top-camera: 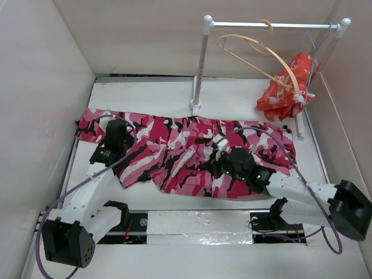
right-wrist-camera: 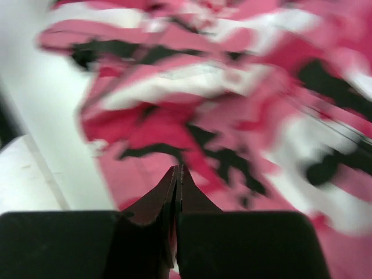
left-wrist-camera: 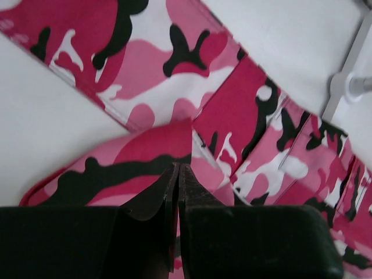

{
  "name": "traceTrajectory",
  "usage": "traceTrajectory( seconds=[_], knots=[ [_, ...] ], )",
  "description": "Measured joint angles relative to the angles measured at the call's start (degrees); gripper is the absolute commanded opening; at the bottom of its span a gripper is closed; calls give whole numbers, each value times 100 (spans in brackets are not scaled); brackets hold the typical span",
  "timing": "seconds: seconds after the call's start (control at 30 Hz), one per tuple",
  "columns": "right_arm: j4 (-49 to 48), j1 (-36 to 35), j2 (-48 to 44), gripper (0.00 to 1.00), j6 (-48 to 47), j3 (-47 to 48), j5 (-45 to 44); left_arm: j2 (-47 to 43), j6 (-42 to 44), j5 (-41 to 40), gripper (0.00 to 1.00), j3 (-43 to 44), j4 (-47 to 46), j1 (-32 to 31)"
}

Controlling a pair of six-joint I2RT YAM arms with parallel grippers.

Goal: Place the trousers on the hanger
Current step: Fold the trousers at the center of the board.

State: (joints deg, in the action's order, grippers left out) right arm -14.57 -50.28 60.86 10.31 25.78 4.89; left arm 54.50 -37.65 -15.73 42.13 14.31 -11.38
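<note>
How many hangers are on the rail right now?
2. The wooden hanger hangs near the middle of the rail; the wire hanger at its right end, above the orange-red cloth.

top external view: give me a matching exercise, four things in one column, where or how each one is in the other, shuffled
Things:
1 trousers
2 wooden hanger
3 orange-red cloth
4 left gripper

Places or states:
a hooked on the rack's rail
b shut, over camouflage fabric
c spread across the table
d bunched below the rail's right end

Pairs: 1-c, 2-a, 3-d, 4-b
</note>
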Motion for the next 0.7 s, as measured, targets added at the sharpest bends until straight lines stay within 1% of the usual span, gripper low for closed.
traceTrajectory(
  seconds=[0.07, 0.13, 0.17, 0.2, 0.3, 0.33, 0.4, 0.53, 0.63, 0.7],
  knots=[
    [-131, -424, 601, 15, -28, 407, 22, -120, 63, 186, 0, -66, 175, -2],
    [-267, -776, 1335, 21, -52, 1003, 76, -407, 164, 313, 0, -42, 116, -2],
    [-313, -909, 1637, 26, -66, 1266, 83, -553, 225, 356, 0, 17, 111, -2],
    [-385, -1032, 1932, 36, -72, 1526, 87, -671, 289, 378, 0, 103, 98, -2],
    [-625, -1270, 2677, 45, -72, 2159, 107, -898, 509, 385, 0, 308, -11, -2],
    [-702, -1307, 2968, 47, -42, 2404, 133, -994, 581, 378, 0, 313, -68, -2],
    [-798, -1327, 3569, 48, 2, 2876, 157, -1224, 708, 387, 1, 247, -149, -2],
    [-796, -1311, 4752, 49, 170, 3759, 87, -1729, 896, 551, 4, 35, -251, -2],
    [-776, -1266, 5366, 49, 350, 4122, 9, -1856, 988, 671, 4, 2, -310, -2],
    [-767, -1233, 5633, 55, 474, 4201, -52, -1878, 1043, 750, 5, -2, -352, -2]
  ],
)
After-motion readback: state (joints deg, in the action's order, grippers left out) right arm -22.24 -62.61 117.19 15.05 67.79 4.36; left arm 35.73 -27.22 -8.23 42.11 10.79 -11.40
